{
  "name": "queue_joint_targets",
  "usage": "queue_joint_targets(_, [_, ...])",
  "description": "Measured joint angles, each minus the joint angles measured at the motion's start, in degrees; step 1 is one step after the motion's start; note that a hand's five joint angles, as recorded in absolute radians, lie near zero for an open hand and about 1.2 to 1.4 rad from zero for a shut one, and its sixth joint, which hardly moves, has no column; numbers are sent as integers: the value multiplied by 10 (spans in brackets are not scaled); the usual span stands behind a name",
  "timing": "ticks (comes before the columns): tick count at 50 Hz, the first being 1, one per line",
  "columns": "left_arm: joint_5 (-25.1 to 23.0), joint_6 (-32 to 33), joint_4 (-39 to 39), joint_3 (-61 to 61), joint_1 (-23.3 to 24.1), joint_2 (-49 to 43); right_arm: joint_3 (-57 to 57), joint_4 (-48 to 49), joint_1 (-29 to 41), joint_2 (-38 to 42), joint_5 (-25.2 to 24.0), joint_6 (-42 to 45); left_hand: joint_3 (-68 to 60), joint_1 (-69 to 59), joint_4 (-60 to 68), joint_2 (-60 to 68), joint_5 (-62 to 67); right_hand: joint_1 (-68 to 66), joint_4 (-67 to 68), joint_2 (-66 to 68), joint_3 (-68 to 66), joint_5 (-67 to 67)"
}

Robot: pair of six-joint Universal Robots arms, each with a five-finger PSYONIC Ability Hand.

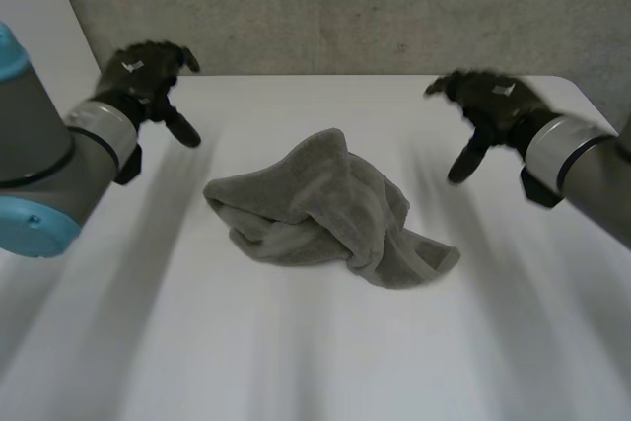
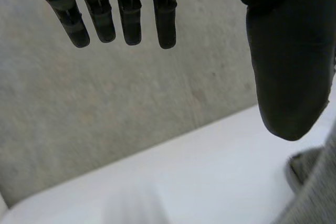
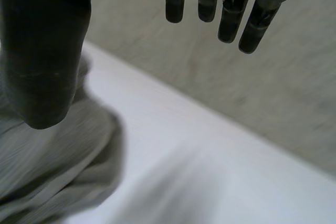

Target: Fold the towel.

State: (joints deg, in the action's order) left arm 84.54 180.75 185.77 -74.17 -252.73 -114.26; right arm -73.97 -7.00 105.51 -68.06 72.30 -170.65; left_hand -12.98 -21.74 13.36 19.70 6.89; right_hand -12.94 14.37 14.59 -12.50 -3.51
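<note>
Left hand [image 1: 146, 71], black, is held up off the table near the far left edge, with straight, loosely hanging fingers [image 2: 130, 19] and the thumb [image 2: 289, 66] set wide of them; it holds nothing. Right hand [image 1: 490, 101], also black, mirrors it on the far right side, fingers [image 3: 231, 14] straight and spread away from the thumb [image 3: 44, 61], and its grasp is likewise empty. Both grey arms with light-blue caps come in from the near sides and angle inward. Between the two hands, well apart from each, the crumpled grey terry towel [image 1: 330, 209] lies in a loose heap about the middle of the smooth white table [image 1: 296, 362]. It is bunched and creased, with one flatter flap trailing out toward the right arm's side. In the left wrist view a strip of the towel [image 2: 310, 182] shows just beside the thumb; in the right wrist view its folds [image 3: 58, 166] lie below the thumb. A speckled grey wall [image 1: 345, 7] stands behind the table's far edge.
</note>
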Motion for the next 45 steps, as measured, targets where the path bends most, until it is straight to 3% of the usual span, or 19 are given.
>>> queue_joint_targets(4, [-28,0,5,1,2,-49,9,-19,4,58,-25,-2,0,0,0,0,0,0,0,0,0,0])
queue_joint_targets(13, [-66,4,39,18,9,-134,81,29,37,164,-26,-59,0,0,0,0,0,0,0,0,0,0])
queue_joint_targets(24, [-99,69,63,63,13,-232,289,13,67,317,-46,-207,0,0,0,0,4,0,0,0,0,0])
queue_joint_targets(27, [-102,81,57,75,13,-249,362,-5,73,369,-63,-252,0,-25,0,41,71,-16,0,5,0,-8])
queue_joint_targets(29, [-103,84,53,79,13,-255,401,-15,77,398,-79,-280,0,-89,0,113,144,-57,0,41,0,-54])
queue_joint_targets(32, [-104,86,48,82,13,-258,445,-25,85,434,-105,-318,0,-286,0,312,323,-132,0,119,0,-133])
queue_joint_targets(35, [-109,86,37,81,13,-252,469,-30,93,458,-132,-349,0,-511,0,538,559,-319,0,305,0,-317])
queue_joint_targets(41, [-120,80,12,66,13,-210,448,-30,98,445,-156,-363,0,-521,0,552,578,-623,0,588,0,-615])
queue_joint_targets(45, [-122,78,3,44,12,-166,396,-23,91,392,-157,-354,0,-522,0,552,578,-633,0,592,0,-631])
